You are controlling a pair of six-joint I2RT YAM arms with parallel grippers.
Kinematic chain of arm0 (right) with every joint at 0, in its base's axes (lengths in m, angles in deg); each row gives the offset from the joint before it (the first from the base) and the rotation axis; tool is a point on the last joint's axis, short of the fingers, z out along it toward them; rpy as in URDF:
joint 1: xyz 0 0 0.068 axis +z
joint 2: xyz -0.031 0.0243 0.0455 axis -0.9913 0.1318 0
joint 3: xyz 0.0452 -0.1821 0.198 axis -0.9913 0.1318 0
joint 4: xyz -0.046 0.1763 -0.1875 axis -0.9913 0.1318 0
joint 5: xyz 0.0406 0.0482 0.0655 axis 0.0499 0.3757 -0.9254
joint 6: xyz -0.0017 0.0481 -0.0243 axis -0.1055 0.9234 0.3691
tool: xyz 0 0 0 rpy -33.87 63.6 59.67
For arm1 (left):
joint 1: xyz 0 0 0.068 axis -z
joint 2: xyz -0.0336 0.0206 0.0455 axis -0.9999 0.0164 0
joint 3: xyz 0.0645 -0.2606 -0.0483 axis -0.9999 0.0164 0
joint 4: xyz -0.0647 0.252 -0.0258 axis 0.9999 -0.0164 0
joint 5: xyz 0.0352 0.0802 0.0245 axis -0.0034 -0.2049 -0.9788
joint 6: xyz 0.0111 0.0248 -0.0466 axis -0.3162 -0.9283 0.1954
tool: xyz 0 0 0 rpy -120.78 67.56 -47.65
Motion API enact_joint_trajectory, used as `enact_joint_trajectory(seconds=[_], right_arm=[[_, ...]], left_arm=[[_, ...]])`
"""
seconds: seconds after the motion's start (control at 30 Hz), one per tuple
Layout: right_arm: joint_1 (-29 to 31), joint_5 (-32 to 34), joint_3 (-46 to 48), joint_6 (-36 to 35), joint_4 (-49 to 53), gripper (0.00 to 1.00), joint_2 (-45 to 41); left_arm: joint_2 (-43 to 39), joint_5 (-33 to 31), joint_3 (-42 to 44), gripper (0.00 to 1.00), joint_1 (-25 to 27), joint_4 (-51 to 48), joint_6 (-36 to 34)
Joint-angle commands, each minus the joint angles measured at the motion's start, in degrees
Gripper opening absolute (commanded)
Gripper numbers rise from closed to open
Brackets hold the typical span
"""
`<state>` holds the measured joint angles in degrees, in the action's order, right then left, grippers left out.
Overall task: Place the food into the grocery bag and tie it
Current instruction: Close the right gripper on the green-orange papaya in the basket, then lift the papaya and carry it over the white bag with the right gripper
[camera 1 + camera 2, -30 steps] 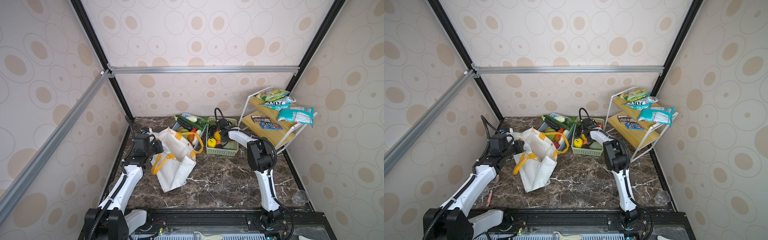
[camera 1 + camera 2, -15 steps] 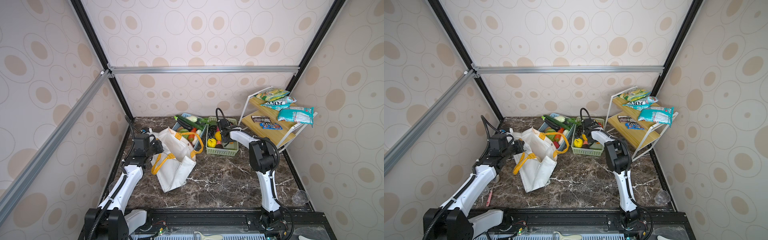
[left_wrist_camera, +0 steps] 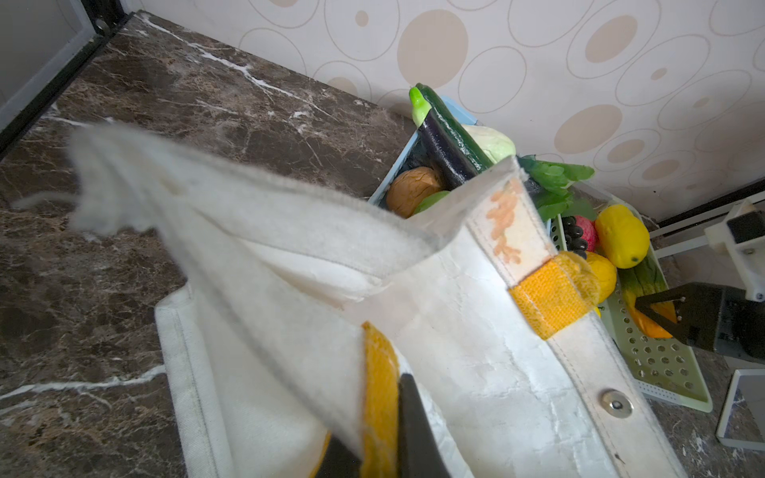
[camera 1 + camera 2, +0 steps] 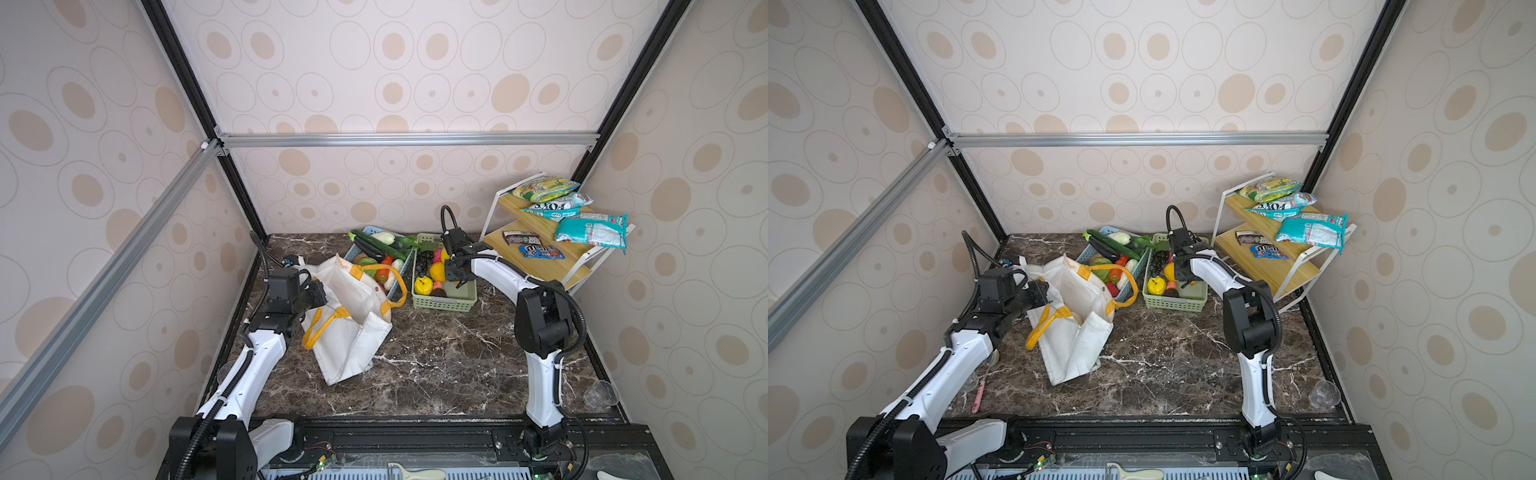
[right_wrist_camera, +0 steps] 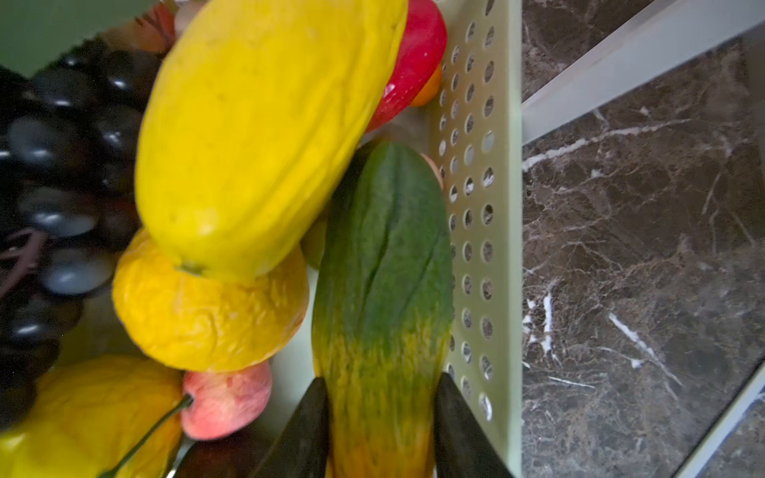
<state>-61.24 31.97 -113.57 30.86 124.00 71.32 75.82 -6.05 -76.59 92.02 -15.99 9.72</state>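
1. Your right gripper (image 5: 381,397) is clenched on the green-and-orange fruit (image 5: 383,248), one jaw against each flank of its orange end. The fruit lies in the green basket (image 5: 476,207), running away from the fingertips along the perforated wall
2. Lift straight up before you swing. A small pink fruit lies just beside one jaw and the basket wall sits just beside the other, so a sideways drag would likely snag
3. The grip is near one end, so expect the far end to droop; go slowly
4. Your left gripper (image 4: 316,291) is clamped on the grocery bag (image 4: 353,328) at its rim, beside a yellow strap (image 3: 378,385), and lifts the mouth open. The bag stands well apart from the right gripper; release the fruit over the rim opposite the left jaws
5. Hard to make out: the right wrist view cuts off the fruit's gripped end, so how deep the jaws sit cannot be told. The bag's own fabric hides its inside, so whether any food is in it cannot be told
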Motion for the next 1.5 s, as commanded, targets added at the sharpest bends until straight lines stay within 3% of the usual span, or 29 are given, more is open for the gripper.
enact_joint_trajectory(seconds=[0.0,0.63,0.97,1.47], right_arm=[[-0.2,-3.8,1.5,2.0,3.0,0.38,-3.4],[-0.1,-10.1,6.0,4.1,2.7,0.38,-14.7],[0.6,-17.5,8.0,4.8,-1.4,0.38,-20.7],[12.2,-23.7,8.0,4.9,-9.4,0.38,-25.5]], left_arm=[[-1.6,0.3,-0.5,0.0,-0.5,3.0,-0.7],[-2.5,1.0,-0.3,0.0,-0.4,3.1,-0.3],[-2.6,1.2,-0.1,0.0,-0.5,3.0,-0.4],[-3.4,1.1,0.2,0.0,-0.5,2.7,-0.5]])
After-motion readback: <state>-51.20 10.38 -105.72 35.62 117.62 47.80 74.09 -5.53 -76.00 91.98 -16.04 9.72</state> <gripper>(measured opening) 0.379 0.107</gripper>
